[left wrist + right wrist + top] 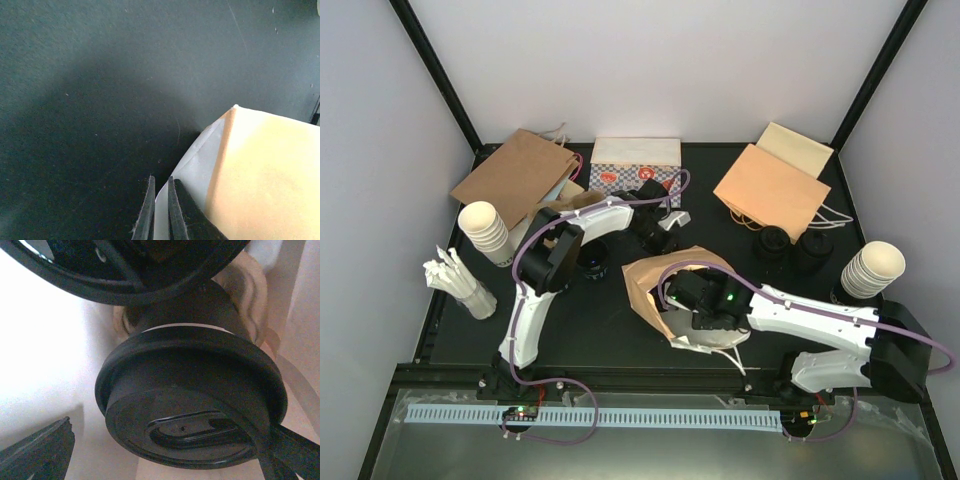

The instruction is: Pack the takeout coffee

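Note:
An open brown paper bag lies at the table's middle. My left gripper is shut on the bag's rim; in the left wrist view its gripper pinches the white paper edge. My right gripper reaches inside the bag. In the right wrist view a black-lidded coffee cup sits between my right gripper's spread fingers, with a gap at the left finger. Another black round thing lies just beyond it. Two more black cups stand at the right, and one stands by the left arm.
Flat paper bags lie at the back left and back right. A patterned box stands at the back middle. Stacks of cream cups stand at the left and right. White stirrers lie at the left edge.

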Robot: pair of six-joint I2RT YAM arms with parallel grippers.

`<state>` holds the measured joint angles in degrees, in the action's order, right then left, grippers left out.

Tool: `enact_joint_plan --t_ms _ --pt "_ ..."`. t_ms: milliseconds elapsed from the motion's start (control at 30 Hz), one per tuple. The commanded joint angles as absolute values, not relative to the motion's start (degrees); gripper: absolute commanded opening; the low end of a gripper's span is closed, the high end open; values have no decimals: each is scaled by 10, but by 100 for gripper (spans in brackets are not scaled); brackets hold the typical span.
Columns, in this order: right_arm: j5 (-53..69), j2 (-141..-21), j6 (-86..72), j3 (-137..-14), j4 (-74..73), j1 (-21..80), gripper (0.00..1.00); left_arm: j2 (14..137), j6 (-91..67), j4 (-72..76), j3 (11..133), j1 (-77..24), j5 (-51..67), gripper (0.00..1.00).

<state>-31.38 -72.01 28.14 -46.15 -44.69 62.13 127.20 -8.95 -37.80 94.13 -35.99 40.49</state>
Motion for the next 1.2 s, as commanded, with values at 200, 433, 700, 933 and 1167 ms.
enact_joint_plan --t_ms 200,433,700,933,1167 --pt "-229 -712 259 -507 -513 639 100 1248 -83 -411 935 -377 448 10" --pt "-222 -708 249 -520 -530 648 100 1235 -87 -407 930 -377 448 11" --pt "-180 -708 234 -569 -590 649 100 1230 -89 -405 924 -383 451 11" --pt "-161 -708 227 -595 -609 648 100 1218 -93 -395 921 -385 448 18" --pt "-148 -713 227 -606 -617 647 100 1211 -93 -407 944 -383 436 31"
